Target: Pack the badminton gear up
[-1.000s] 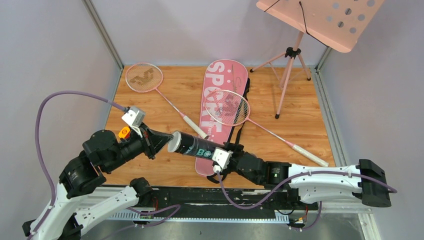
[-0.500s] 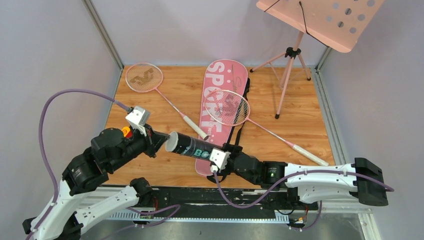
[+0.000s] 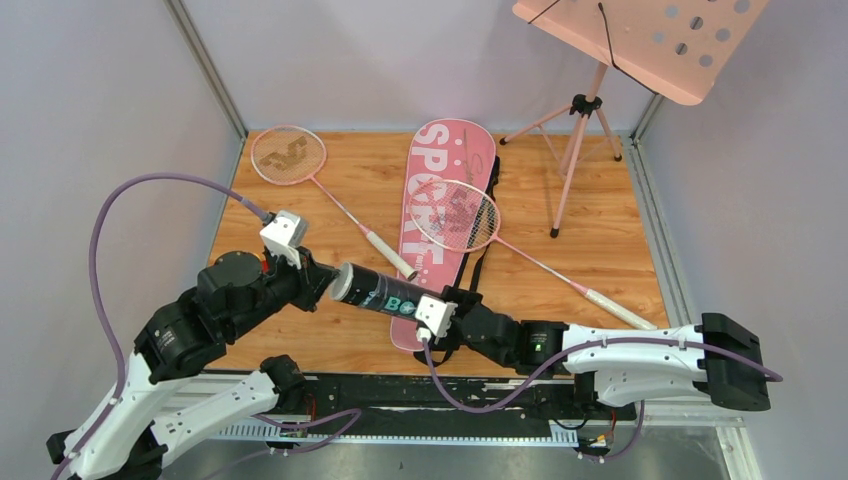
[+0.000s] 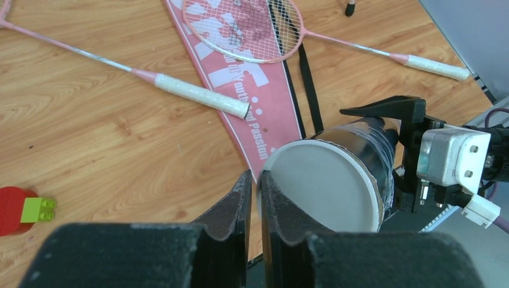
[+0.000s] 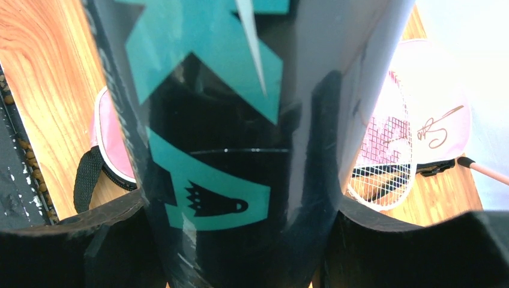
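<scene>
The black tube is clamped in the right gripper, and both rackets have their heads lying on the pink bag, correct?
Not quite. The right gripper does clamp the black tube, but only one racket has its head on the pink bag. The other racket has its head on the bare wood to the left, as the top external view shows.

Left tool (image 4: 259, 179) pinched, right tool (image 5: 246, 240) clamped.

bag (image 3: 445, 165) centre – racket (image 3: 456, 215) on it | other racket (image 3: 288, 155) left | stand (image 3: 620, 50) behind-right | tube (image 3: 378, 290) at bag's near end
</scene>
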Controlling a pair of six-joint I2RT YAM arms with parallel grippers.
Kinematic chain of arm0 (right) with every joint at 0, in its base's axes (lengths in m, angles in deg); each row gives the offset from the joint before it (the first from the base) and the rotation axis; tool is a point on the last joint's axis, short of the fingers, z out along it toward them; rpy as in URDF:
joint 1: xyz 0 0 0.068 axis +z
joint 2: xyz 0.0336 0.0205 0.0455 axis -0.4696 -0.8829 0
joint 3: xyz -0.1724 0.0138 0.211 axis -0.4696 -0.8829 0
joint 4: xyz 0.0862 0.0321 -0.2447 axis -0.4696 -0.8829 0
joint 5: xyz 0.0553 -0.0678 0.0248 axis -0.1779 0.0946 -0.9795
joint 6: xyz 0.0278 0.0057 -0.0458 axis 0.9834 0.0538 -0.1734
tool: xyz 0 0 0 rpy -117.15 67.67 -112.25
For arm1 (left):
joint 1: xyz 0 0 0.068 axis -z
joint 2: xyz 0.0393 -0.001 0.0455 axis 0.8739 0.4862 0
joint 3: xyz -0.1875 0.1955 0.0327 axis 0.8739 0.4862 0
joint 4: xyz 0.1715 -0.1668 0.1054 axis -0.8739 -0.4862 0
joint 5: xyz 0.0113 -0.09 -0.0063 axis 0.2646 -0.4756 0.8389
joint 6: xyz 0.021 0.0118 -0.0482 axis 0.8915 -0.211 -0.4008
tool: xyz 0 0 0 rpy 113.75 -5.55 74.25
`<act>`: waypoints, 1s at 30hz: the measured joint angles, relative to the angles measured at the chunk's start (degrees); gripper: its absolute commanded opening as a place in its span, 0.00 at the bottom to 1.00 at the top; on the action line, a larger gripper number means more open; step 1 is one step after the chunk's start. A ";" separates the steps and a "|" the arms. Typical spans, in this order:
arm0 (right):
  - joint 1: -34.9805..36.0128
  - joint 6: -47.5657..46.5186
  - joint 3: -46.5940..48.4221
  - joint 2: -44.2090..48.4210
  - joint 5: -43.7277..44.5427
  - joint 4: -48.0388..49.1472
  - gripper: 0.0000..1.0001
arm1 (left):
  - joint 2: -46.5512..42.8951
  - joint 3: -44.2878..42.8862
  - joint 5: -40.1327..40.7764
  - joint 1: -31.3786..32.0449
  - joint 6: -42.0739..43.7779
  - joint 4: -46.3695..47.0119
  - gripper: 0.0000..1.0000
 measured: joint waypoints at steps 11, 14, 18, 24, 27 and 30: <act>-0.39 0.07 0.00 -1.66 -0.48 -0.68 0.43 | 0.59 0.44 0.92 -0.42 -0.70 -1.57 0.52; -0.48 0.02 0.00 -1.66 -0.55 -1.40 0.43 | 0.83 0.15 0.90 -0.42 -1.07 -2.78 0.56; -0.74 -0.02 0.00 -1.66 -0.96 -1.55 0.43 | 0.76 -0.44 0.31 -0.42 -1.75 -3.65 0.59; -0.90 0.00 0.00 -1.73 -1.16 -1.66 0.43 | -0.02 -0.63 -2.03 -0.42 -2.84 -3.54 0.61; -1.03 0.04 0.00 -1.90 -1.16 -2.08 0.44 | -0.17 -0.24 -3.15 -0.42 -3.58 -2.95 0.64; -1.25 0.11 0.07 -2.36 -1.14 -3.19 0.44 | -0.55 1.09 -4.26 -0.42 -4.15 -1.38 0.66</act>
